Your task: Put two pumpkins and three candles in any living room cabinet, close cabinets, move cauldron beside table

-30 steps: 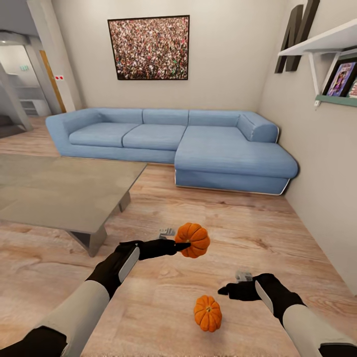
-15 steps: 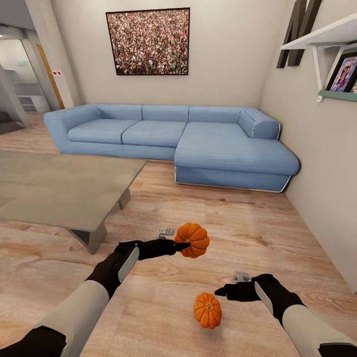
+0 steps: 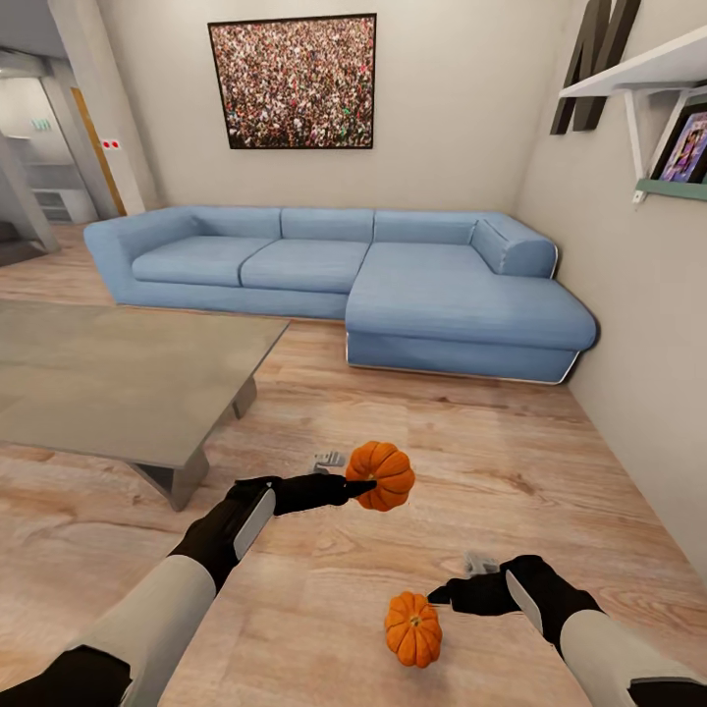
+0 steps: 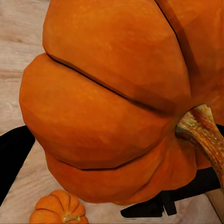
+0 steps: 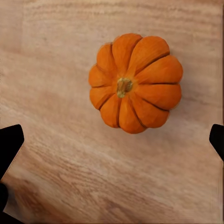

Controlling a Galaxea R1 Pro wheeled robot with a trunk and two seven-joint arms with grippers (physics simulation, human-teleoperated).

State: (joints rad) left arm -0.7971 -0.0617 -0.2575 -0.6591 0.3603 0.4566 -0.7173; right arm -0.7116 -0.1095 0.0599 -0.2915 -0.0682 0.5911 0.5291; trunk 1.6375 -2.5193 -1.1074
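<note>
My left gripper [image 3: 365,484] is shut on one orange pumpkin [image 3: 383,475], holding it in the air above the wood floor. Up close, this pumpkin [image 4: 116,102] shows its ribs and stem between the dark fingers [image 4: 14,158]. The second pumpkin [image 3: 413,628] sits upright on the floor below it. My right gripper [image 3: 447,595] hovers just above and to the right of that pumpkin [image 5: 135,88], open, with its fingertips [image 5: 9,144] spread wide apart. The grey glass-topped table [image 3: 118,373] stands at the left. Candles, cabinet and cauldron are out of view.
A blue corner sofa [image 3: 393,285] lines the far wall and right corner. A white wall shelf [image 3: 648,79] hangs at the upper right. Open wood floor [image 3: 471,442] lies between table, sofa and right wall. A doorway [image 3: 39,187] opens at the far left.
My right gripper has come down and closer to the pumpkin on the floor. The left gripper still holds its pumpkin in the same place. The head view has shifted slightly.
</note>
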